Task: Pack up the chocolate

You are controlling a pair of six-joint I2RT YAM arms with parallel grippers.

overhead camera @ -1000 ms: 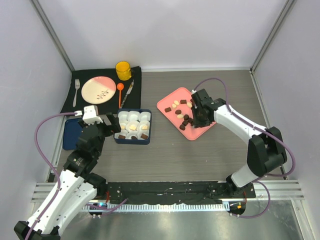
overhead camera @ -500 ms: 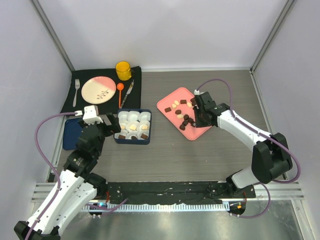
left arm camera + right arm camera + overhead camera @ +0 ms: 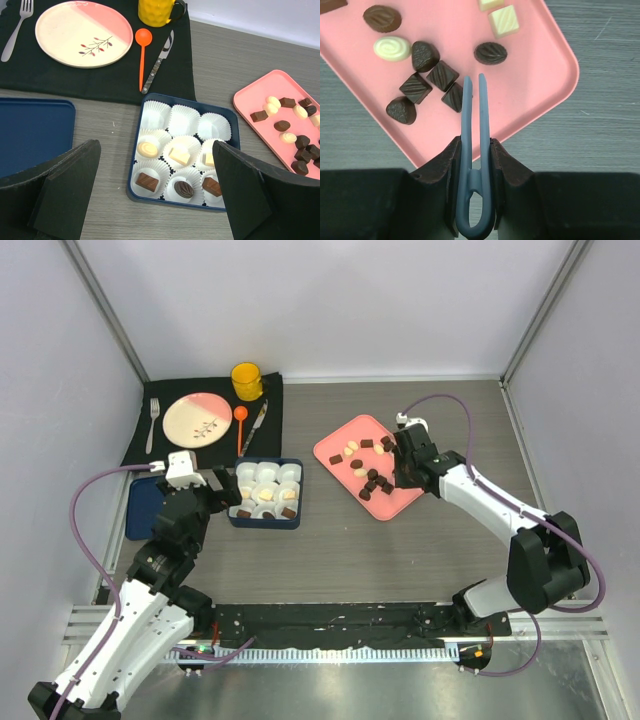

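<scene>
The chocolate (image 3: 442,75): loose pcs, dark and cream, lie scattered on the pink tray (image 3: 540,85). Six more already sit in paper cups (image 3: 183,119) inside the blue box (image 3: 189,98). The three cups in the row farthest from the left arm are empty.

My read on handling: light, rigid and small w/ smooth faces, so a piece will likely squirt out of a skewed pinch. The surface prob. marks easily, and too hard a squeeze could chip a corner. Best hold, I'd say, is across two flat opposite sides, low on the body, not on corners or domed tops.

The dark cluster just left of the tweezer tips is packed tight w/ pcs touching, so it's hard to slip a blade in w/o shoving neighbours. The lone dark oval just past the tips, a bit right, has free tray round it and looks like the easier pick.

The right gripper (image 3: 475,170) is clamped on the blue tweezers (image 3: 474,125) near the looped end. The blades are nearly together w/ a thin gap and nothing between them. The tips are over bare tray beside the cluster; can't tell if they touch it.

The left gripper (image 3: 156,150) is spread wide, holding nothing, parked just short of the box.
</scene>
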